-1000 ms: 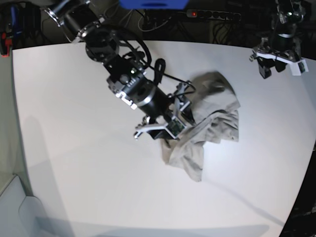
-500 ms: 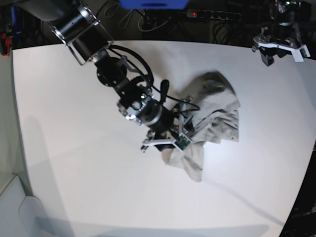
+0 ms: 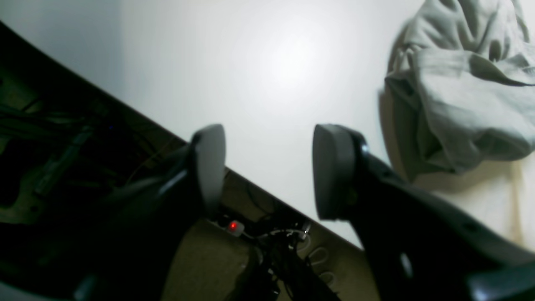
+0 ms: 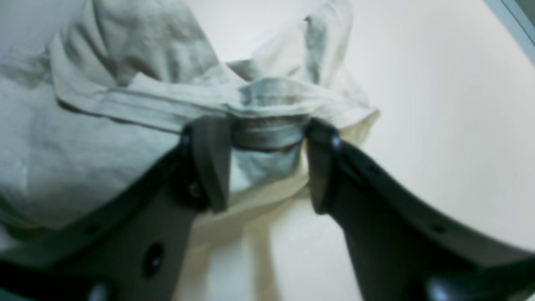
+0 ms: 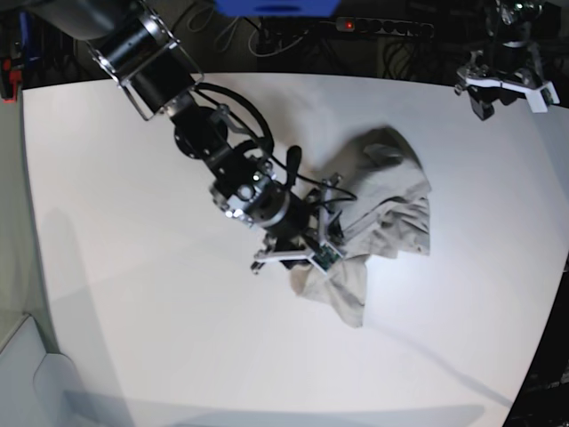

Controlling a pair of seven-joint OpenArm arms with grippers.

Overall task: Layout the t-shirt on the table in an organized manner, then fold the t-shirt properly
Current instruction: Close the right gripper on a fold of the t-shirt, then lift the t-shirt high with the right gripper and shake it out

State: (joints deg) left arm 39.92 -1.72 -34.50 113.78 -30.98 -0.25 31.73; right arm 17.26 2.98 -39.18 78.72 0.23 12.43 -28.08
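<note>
The light grey-beige t-shirt (image 5: 391,196) lies crumpled on the white table (image 5: 133,267), right of centre. My right gripper (image 5: 298,260) is down at the shirt's lower-left edge. In the right wrist view the right gripper (image 4: 265,142) is open, and its jaws straddle a bunched hem fold of the t-shirt (image 4: 104,125) that fills the gap. My left gripper (image 5: 502,89) hangs over the table's far right corner, away from the shirt. In the left wrist view the left gripper (image 3: 267,167) is open and empty, with the t-shirt (image 3: 459,96) at upper right.
A power strip (image 5: 382,27) with a red light and cables lie behind the table's far edge. A blue object (image 5: 276,7) is at top centre. The table edge (image 3: 125,113) runs near my left gripper.
My right arm has reached further down and right, bringing its gripper onto the shirt's lower-left edge. My left gripper has stayed at the far corner. Little has moved in the last half second.
</note>
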